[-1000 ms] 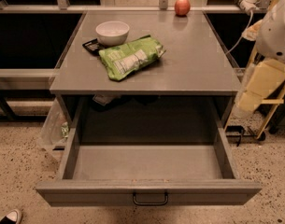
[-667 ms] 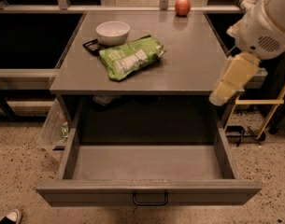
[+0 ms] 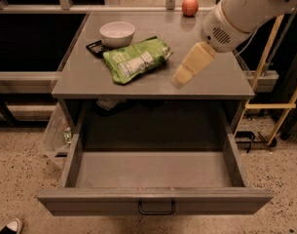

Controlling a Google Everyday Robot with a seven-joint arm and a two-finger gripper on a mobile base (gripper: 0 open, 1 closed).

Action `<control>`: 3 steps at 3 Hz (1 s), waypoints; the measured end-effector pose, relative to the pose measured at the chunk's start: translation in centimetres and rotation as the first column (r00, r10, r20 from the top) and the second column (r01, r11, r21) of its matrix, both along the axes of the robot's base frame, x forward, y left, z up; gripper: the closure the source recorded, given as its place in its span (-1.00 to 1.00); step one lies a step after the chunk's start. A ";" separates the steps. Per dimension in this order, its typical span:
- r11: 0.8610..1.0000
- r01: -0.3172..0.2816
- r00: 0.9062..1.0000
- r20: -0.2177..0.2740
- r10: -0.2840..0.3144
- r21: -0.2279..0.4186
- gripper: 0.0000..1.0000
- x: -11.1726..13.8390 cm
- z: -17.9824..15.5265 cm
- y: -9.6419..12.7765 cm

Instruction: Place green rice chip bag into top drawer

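Observation:
The green rice chip bag [image 3: 136,60] lies flat on the grey cabinet top [image 3: 89,84], just in front of a white bowl [image 3: 117,33]. The top drawer [image 3: 155,169] is pulled fully open below, its inside bare, with a dark wire handle [image 3: 157,208] at the centre of its front. My gripper [image 3: 179,77] hangs from the white arm at the upper right and sits above the cabinet top, a little to the right of the bag and apart from it.
A small black flat object [image 3: 95,46] lies beside the bowl. A red apple [image 3: 190,6] sits at the back edge of the top. A plastic bag [image 3: 55,135] hangs left of the cabinet. Yellow frame legs [image 3: 274,106] stand at the right.
My arm has swung in from the right edge of the view to over the cabinet top, bringing the gripper close to the bag's right side. Bag, bowl and drawer have not moved.

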State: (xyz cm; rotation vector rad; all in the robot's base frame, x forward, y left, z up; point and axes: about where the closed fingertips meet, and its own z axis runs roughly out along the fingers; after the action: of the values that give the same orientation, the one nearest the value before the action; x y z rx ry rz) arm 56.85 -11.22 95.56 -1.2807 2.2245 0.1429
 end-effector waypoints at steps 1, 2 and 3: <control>0.992 0.113 0.993 -0.026 -0.112 0.058 -1.00 2.7 -0.2 2.6; 0.980 0.176 0.983 -0.060 -0.171 0.087 -1.00 2.6 -0.1 2.8; 0.980 0.176 0.983 -0.060 -0.171 0.088 -1.00 2.6 -0.1 2.8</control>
State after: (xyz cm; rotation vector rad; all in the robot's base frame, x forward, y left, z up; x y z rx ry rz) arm 59.42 -8.44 95.43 -1.0393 2.3337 0.2129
